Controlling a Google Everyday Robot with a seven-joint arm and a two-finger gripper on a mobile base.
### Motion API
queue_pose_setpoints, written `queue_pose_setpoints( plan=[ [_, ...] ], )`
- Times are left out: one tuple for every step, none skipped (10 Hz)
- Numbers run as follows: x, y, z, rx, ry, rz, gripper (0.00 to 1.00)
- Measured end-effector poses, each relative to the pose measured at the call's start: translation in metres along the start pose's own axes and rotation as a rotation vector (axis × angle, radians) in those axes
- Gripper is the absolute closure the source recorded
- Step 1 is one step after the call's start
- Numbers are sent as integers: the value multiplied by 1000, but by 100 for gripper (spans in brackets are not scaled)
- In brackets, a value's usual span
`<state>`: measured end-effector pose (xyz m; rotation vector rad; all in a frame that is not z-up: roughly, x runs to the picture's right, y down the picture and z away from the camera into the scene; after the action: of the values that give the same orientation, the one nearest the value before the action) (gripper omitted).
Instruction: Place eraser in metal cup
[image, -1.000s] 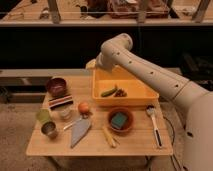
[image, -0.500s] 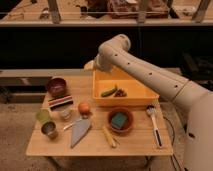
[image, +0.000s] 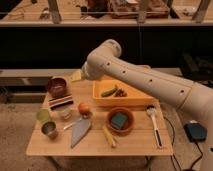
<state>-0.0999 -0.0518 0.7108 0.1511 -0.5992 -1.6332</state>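
Nothing has moved. My pincer, hidden behind my arm (image: 145, 82) at eleven o'clock, stands wide; the red-striped block eraser (image: 61, 102) lies at nine; the shiny steel metal cup (image: 49, 129) waits at seven.

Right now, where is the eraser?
Camera view, table's left part: the eraser lies in front of the dark red bowl; the gripper hangs right of that bowl, at the far edge.

eraser (image: 61, 102), dk/red/wht stripes, flat on table (image: 135, 142), metal cup (image: 49, 129) upright nr front edge, apart

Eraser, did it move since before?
No. The eraser stays just in front of the dark red bowl; the gripper hovers at the far edge of the table.
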Motion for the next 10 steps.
queue_pose_setpoints(
  plan=[
    [-5, -7, 5, 47, -80, -6, 20],
    [-10, -12, 11, 59, -129, -9, 20],
    [-16, -19, 19, 37, -169, -24, 20],
    [-22, -25, 24, 0, -184, -36, 20],
    [-28, -29, 28, -24, -187, -46, 20],
    [-34, -33, 36, -37, -182, -53, 20],
    [-37, -35, 43, -26, -180, -54, 20],
    [-41, -35, 54, 14, -184, -38, 20],
    [-43, -35, 63, 63, -185, -20, 20],
    [-43, -31, 66, 83, -180, -3, 20]
  ],
)
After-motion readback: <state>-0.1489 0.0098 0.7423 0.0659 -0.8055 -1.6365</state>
